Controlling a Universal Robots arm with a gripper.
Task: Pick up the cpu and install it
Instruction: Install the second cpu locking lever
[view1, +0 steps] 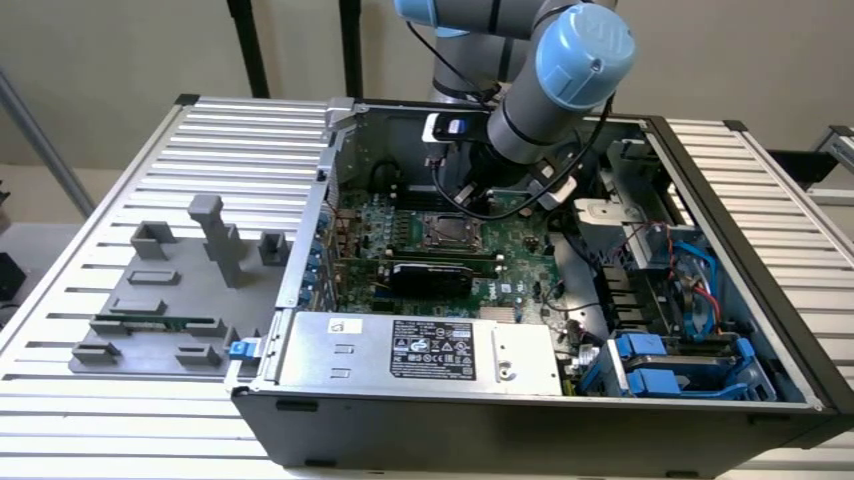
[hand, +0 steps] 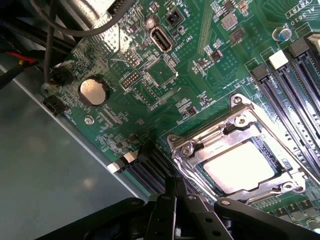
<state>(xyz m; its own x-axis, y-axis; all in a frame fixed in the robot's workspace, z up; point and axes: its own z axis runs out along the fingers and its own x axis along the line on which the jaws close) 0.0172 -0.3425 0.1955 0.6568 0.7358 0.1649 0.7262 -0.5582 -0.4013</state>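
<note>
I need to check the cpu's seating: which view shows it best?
The wrist view: the cpu lies in the socket, its silvery top plain inside the metal frame, with the shut end effector just beside it. In the exterior view the cpu is a small square on the motherboard below the arm.

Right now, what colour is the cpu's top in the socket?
Silvery-white; the cpu shows best in the wrist view.
</note>
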